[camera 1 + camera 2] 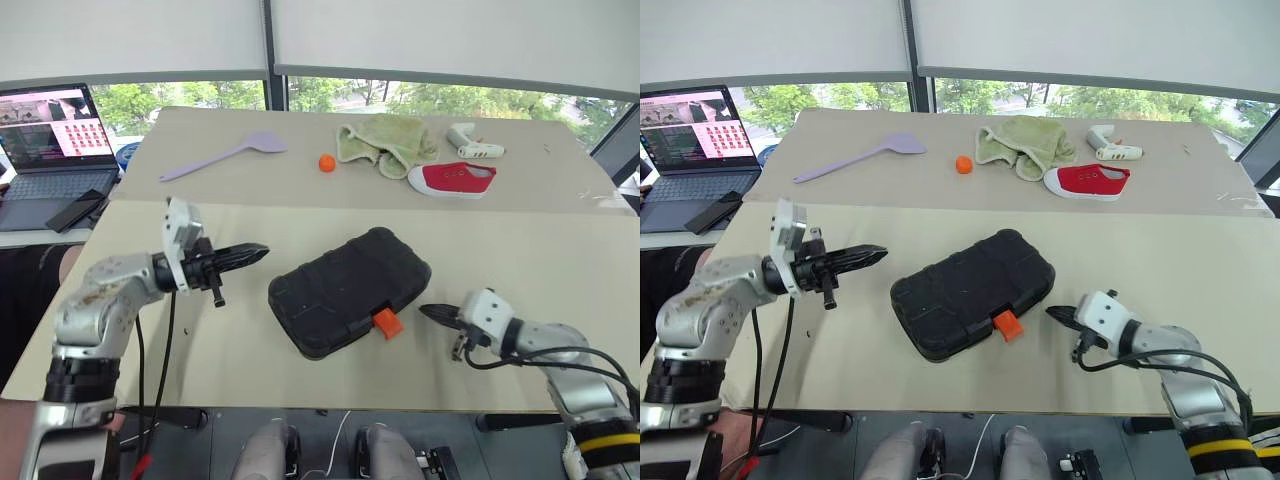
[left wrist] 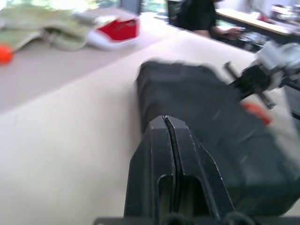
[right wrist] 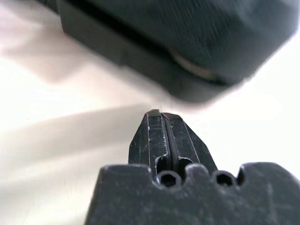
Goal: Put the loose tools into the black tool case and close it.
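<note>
Left eye view shows the rectangular black moulded-plastic tool case point(image 1: 349, 291) lying shut and slantwise on the near beige table point(image 1: 560, 260), its small orange latch point(image 1: 387, 323) on the edge facing the robot. No loose tools lie on the table around it, so I judge the task at or near its end, with only the latch perhaps left to press home.

The case looks stiff and fairly heavy for its size, with a pebbled lid, rounded corners and a raised ridge round the rim. Its plastic should be a little slippery under hard fingers and not fragile. The broad lid is too wide to pinch; pushing down on it, or nudging the latch from the front edge, seems the better hold.

The left gripper point(image 1: 262, 250) hangs above the table just left of the case, its 2 black fingers pressed together on nothing. The right gripper point(image 1: 424, 311) sits low beside the latch corner, apart from it, also closed and empty.

On the far table lie a lilac plastic spatula point(image 1: 222, 156), a small orange ball point(image 1: 326, 163), a crumpled soft green cloth point(image 1: 385, 142), a red canvas shoe point(image 1: 452, 179) and a white gun-shaped tool point(image 1: 472, 142).
</note>
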### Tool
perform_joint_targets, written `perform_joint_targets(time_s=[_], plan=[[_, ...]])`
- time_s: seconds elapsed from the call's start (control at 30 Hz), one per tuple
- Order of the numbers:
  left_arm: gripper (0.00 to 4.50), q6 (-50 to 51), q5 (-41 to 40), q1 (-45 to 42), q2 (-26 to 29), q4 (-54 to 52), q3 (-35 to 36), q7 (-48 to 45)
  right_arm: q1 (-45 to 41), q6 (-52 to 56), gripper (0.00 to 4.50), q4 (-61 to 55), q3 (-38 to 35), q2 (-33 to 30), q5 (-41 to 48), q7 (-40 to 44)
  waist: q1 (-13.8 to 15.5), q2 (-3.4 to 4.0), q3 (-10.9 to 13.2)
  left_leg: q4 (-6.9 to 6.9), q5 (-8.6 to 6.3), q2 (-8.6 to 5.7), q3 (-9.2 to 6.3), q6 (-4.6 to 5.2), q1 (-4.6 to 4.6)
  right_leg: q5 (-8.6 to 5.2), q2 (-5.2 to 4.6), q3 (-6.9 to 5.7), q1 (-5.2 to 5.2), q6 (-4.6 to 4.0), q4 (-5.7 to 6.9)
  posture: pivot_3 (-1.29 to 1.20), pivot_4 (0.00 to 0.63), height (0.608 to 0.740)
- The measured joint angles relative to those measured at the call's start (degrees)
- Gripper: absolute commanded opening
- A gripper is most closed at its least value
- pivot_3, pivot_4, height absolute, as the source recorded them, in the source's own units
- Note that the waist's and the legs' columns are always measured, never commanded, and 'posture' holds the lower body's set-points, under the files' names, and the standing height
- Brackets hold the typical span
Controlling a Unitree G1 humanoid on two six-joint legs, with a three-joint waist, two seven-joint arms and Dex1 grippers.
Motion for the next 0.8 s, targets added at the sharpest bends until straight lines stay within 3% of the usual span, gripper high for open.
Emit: perform_joint_targets(time_s=[0.23, 0.37, 0.47, 0.8], plan=[[0.08, -1.6, 9.7, -8.7, -14.3, 6.7, -20.1, 0.1, 10.3, 2.2, 0.00, -9.0, -2.6, 2.2, 7.3, 1.6, 0.3, -0.01, 0.0, 0.10, 0.01, 0.01, 0.04, 0.03, 0.04, 0.03, 0.29, 0.15, 0.06, 0.00, -0.01, 0.00, 0.150, 0.740], [0.08, -5.5, 18.4, -13.3, -15.6, 10.5, -26.1, 1.9, 13.5, 6.9, 0.00, -14.5, -3.5, 2.8, 10.0, 0.0, 0.0, 0.43, -0.3, 0.08, -0.05, 0.09, 0.00, 0.10, 0.23, 0.04, 0.32, 0.28, 0.15, -0.04, -0.01, 0.00, 0.150, 0.740], [0.08, -5.5, 21.3, -13.4, -16.0, 10.3, -28.3, 2.1, 15.2, 10.6, 0.00, -19.2, -3.8, 2.9, 12.5, -0.3, 0.2, 0.77, -0.6, 0.08, -0.41, 0.08, -0.11, 0.66, 0.58, 0.00, 0.17, 0.20, 0.61, 0.00, -0.14, 0.00, 0.150, 0.740], [0.08, -4.9, 22.3, -10.6, -16.2, 7.6, -28.6, 3.3, 14.2, 13.9, 0.00, -21.9, 0.3, 5.6, 11.7, -1.2, 0.1, 0.63, -1.7, 0.07, -0.60, 0.07, -0.28, 0.61, 0.71, -0.14, -0.02, 0.13, 0.78, 0.03, -0.19, 0.00, 0.150, 0.740]])
